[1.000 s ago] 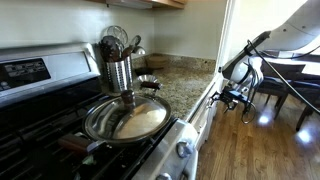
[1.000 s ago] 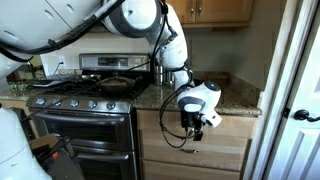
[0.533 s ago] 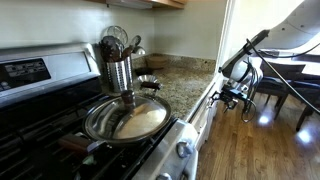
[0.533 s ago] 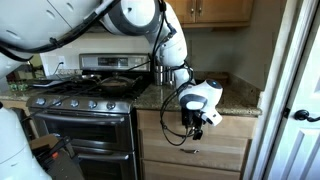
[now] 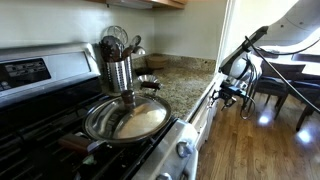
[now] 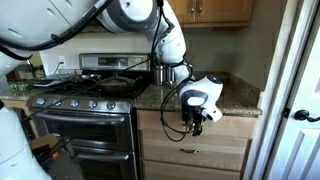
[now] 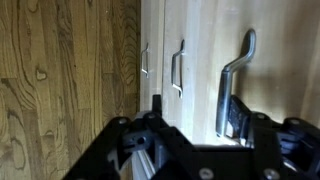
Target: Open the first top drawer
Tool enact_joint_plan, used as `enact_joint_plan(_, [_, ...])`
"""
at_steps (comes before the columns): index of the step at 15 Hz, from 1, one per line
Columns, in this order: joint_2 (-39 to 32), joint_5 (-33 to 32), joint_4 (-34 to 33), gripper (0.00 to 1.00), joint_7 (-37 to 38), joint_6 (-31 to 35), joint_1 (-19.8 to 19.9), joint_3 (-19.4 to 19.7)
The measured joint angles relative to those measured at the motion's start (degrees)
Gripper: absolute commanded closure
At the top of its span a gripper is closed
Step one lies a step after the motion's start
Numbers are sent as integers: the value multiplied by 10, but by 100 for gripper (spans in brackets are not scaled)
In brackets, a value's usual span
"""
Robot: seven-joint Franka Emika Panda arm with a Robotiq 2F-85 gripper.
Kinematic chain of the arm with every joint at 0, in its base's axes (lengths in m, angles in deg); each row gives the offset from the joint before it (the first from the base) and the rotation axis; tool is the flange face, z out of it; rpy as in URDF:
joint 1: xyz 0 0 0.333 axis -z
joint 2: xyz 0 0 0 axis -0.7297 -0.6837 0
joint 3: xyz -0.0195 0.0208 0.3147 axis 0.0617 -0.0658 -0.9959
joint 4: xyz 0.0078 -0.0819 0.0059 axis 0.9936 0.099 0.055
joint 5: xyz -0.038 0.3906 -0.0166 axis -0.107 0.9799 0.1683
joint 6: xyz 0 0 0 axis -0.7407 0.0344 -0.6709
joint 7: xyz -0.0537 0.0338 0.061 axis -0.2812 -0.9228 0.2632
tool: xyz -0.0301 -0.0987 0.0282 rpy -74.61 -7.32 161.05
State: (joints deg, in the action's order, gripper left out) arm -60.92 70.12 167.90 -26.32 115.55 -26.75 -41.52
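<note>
Taking the grasp on the metal handle [image 7: 236, 80] of the first top drawer [image 6: 225, 128] — step in hand, by judgement. Drawer shut, front flush, tucked just under the front edge of the counter [image 6: 240, 101], beside the stove [image 6: 80, 100]. Next: finish the pinch, then pull straight out from the cabinet face, level, no twisting. Gripper [image 7: 195, 138] astride the handle's lower end — jaws about half-spread, one either side, nothing visibly clamped; pad contact not discernible.
</note>
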Motion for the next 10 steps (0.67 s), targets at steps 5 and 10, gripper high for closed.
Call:
enact_joint_plan(5, [3,0,-1,66,0,-2,-1,1])
enact_joint_plan(10, [14,0,7,88,0,-2,-6,6])
